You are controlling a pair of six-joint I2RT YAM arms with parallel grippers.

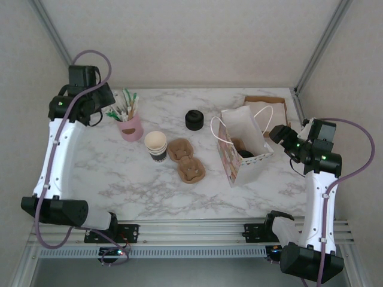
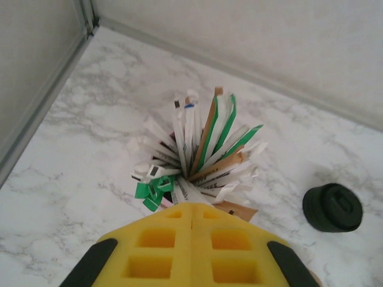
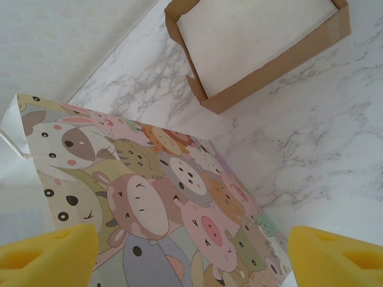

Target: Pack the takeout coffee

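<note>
Top external view: the marble desk (image 1: 119,179) carries an open paper bag (image 1: 239,122), printed with cartoon animals, right of centre. Inside the bag, low against its near wall, sits a dark round shape that looks like the black lid of the takeout coffee (image 1: 245,153); the bag's walls hide the cup under it.

The right end effector (image 1: 277,133) hangs just beside the bag's right side. In the right wrist view its yellow fingertips (image 3: 51,257) stand wide apart, open and holding nothing, with the bag's printed side (image 3: 155,197) below them. Just beyond the bag on the far right lies a shallow cardboard box (image 3: 281,69) with a white filling.

The left end effector (image 2: 191,206) is at the far left, above a pink cup (image 1: 131,127) crammed with sachets and stirrers (image 2: 197,155). Its yellow pads are pressed together with nothing between them.

Between the two arms:
- A squat pile of black lids (image 1: 194,119) sits left of the bag, towards the far side.
- A stack of lidless cups (image 1: 155,145) stands near the pink cup.
- Two brown pulp carriers (image 1: 179,149) (image 1: 191,170) lie beside the stack, touching each other.
</note>
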